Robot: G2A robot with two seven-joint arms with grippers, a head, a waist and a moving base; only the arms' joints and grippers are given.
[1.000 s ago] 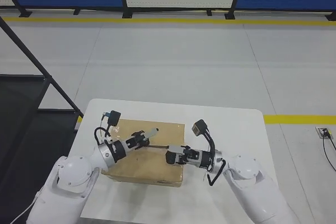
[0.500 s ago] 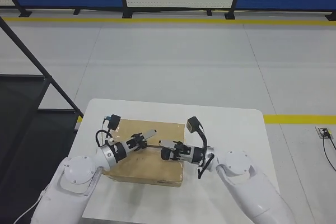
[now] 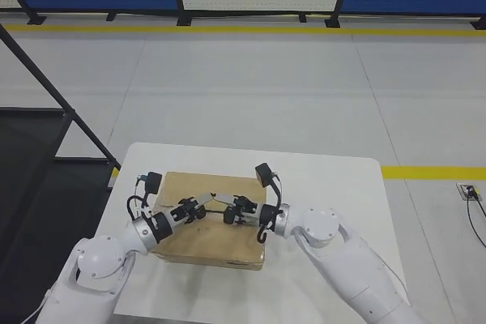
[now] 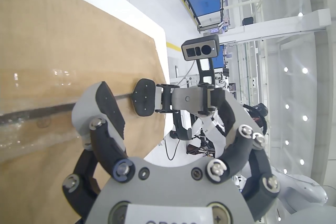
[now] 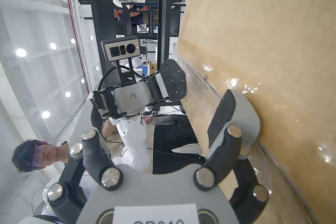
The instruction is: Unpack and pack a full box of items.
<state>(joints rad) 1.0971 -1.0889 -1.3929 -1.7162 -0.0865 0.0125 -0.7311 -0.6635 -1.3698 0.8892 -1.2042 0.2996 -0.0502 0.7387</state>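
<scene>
white table [image 3: 332,182], box [image 3: 206,243] near its left edge; left gripper [image 3: 202,200] and right gripper [image 3: 233,207], both spread wide, face across its seam [image 4: 39,110].

— What's in the box [image 3: 219,243]?
— Can't tell. Its flaps are shut under clear tape [image 5: 231,83], and both wrist views cut the box off at their edges.
— Do the left gripper [image 3: 209,197] and the right gripper [image 3: 229,209] touch it?
— From above they're too small to judge, and the arms cover the middle of its top.
</scene>
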